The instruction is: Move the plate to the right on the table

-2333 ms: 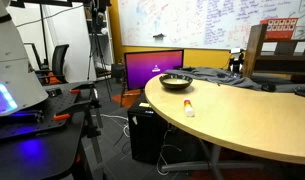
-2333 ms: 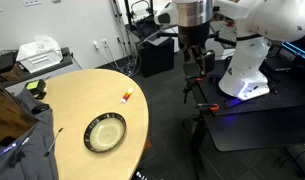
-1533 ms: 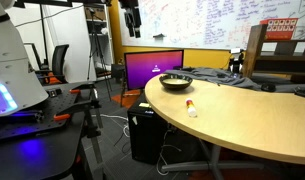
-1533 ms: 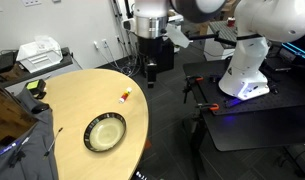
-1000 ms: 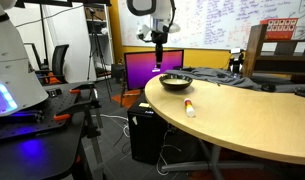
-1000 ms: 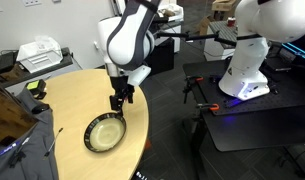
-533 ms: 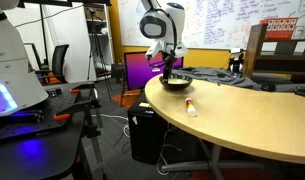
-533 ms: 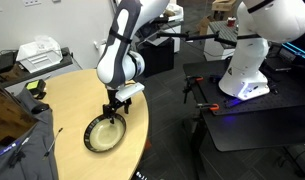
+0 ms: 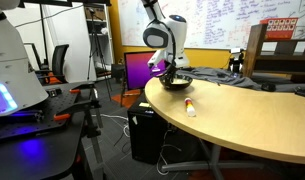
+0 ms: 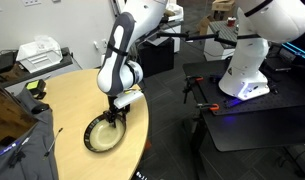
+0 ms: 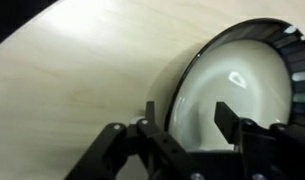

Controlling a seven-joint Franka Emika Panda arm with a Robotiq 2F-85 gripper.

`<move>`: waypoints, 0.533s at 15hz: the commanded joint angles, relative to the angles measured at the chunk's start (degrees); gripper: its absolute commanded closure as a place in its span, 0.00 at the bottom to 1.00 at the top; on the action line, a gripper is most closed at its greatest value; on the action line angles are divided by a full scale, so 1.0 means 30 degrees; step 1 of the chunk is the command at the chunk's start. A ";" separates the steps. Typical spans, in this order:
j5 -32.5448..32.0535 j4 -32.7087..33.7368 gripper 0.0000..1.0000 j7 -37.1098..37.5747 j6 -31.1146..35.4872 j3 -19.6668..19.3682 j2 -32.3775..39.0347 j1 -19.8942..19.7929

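Note:
The plate (image 10: 104,134), a round dish with a black rim and cream inside, sits near the curved edge of the tan table (image 10: 67,100). It also shows in an exterior view (image 9: 176,83) and in the wrist view (image 11: 242,90). My gripper (image 10: 116,114) is down at the plate's rim, open. In the wrist view the gripper (image 11: 182,115) straddles the black rim, one finger outside on the table side, the other over the cream inside. The jaws have a clear gap between them.
A small white-and-red tube (image 10: 125,96) lies on the table near the plate; it also shows in an exterior view (image 9: 188,106). A monitor (image 9: 142,68) stands behind the table edge. Dark clutter (image 10: 7,115) lies at the table's far side. A robot base (image 10: 247,70) stands beside the table.
The arm has swung from high above down to the plate. In the last half second the gripper dropped lower onto the plate's rim. The plate has not moved.

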 commanded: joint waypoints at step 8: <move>-0.0831 0.1102 0.97 0.1662 0.0618 -0.0222 0.0759 0.0364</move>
